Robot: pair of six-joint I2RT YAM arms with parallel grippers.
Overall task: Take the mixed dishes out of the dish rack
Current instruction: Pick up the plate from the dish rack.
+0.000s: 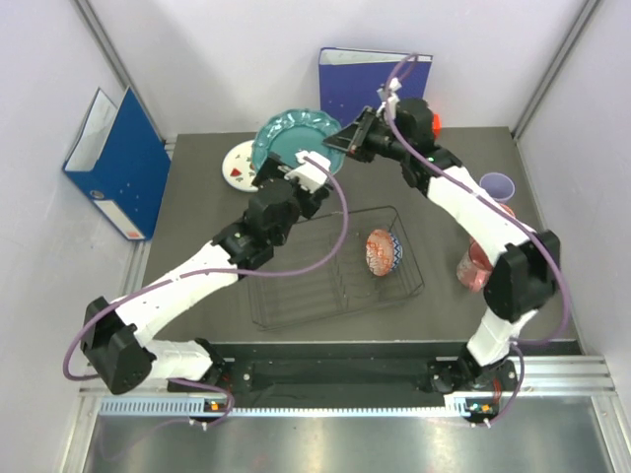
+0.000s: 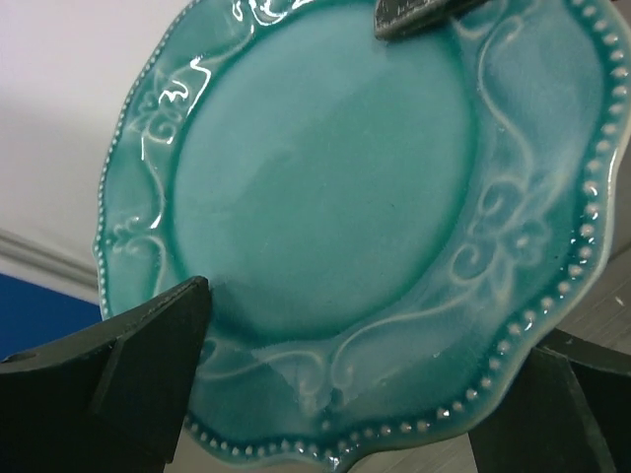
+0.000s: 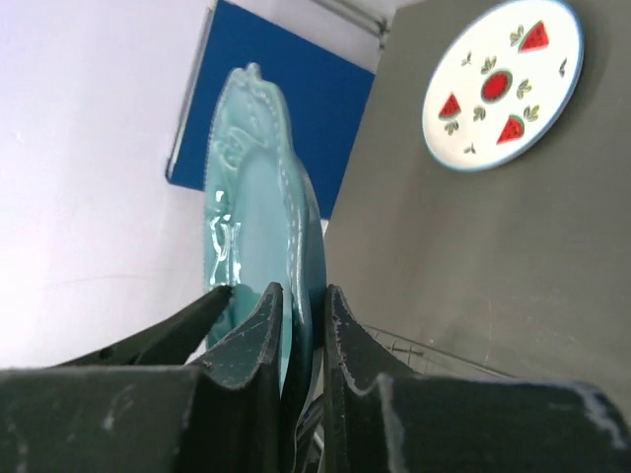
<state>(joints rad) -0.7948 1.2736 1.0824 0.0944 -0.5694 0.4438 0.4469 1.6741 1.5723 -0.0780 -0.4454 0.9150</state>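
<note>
**Step in hand.** The teal plate [image 1: 291, 136] is out of the dish rack [image 1: 296, 296] and held in the air over the far left part of the tabletop [image 1: 192, 197], just beside the white watermelon plate [image 1: 237, 166], which lies flat. I judge this to be the handover of the teal plate from the right gripper to the left.

**Jaws.** The right gripper [image 3: 301, 301] pinches the teal plate's rim, jaws narrow and closed on it. The left gripper [image 2: 370, 325] stands with jaws wide, one on each side of the plate's lower edge. They hold nothing.

**Orientation.** The plate is round and has no true long axis. It stands tilted on edge, its plane in line with the right jaws. Its face looks toward the left gripper and partly upward.

**Next move, as judged.**
- The left arm must close its jaws on the plate.
- The right gripper must then let go and leave the plate to the left gripper.

**Outstanding.** The patterned bowl [image 1: 384, 252] sits in the rack.
</note>
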